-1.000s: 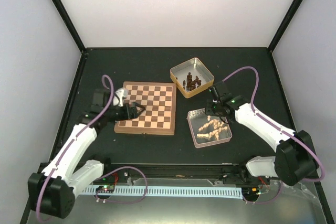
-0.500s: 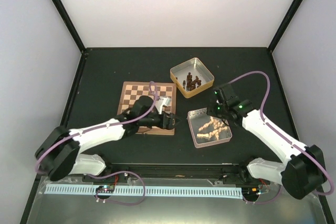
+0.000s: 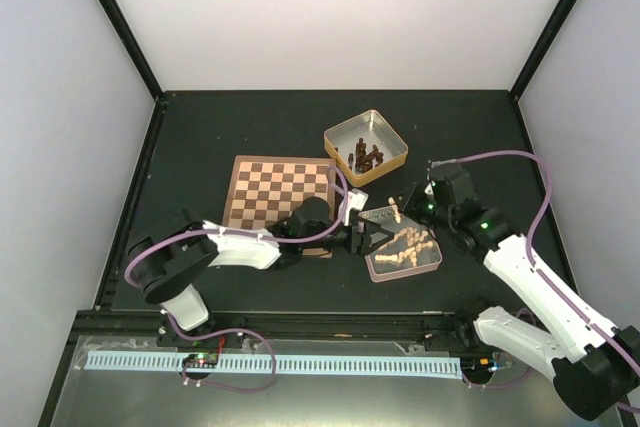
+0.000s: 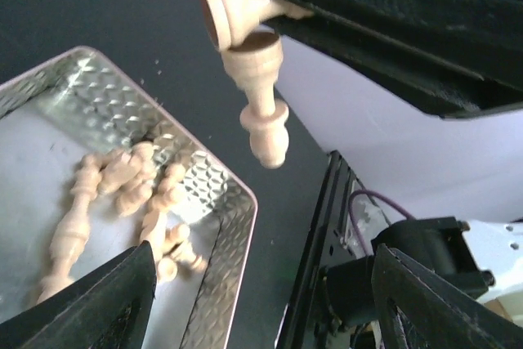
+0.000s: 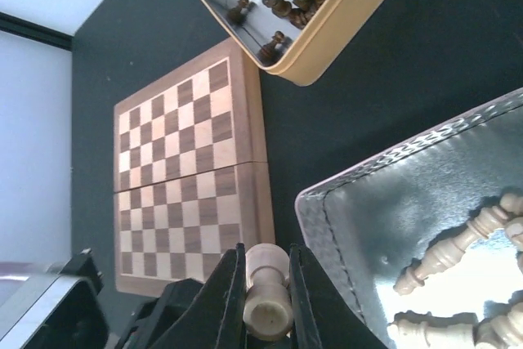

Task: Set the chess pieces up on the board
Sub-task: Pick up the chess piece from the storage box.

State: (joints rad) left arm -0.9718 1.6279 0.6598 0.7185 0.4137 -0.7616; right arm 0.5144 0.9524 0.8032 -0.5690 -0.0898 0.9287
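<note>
1. The right gripper is closed tightly on one pale chess piece. Its round foot shows between the two black fingers.
2. This piece is held in the air, near the far rim of the silver tin, and it touches nothing below.
3. In the left wrist view a pale shape with a foot and a knob hangs directly under the held piece. I cannot tell if it is the same piece or a second one.
4. The left gripper stands wide, with nothing between its fingers. In the top view it is at the left side of the silver tin and points toward it.
5. The other pale chess pieces lie on their sides in a loose heap inside the silver tin.
6. The chessboard lies flat on the black table, to the left of both tins, its far right corner touching the gold one.
7. The left arm reaches across the near right corner of the chessboard.
8. The gold tin sits beyond the silver one, close to the far right corner of the chessboard. It holds the dark chess pieces, some upright and some fallen.
</note>
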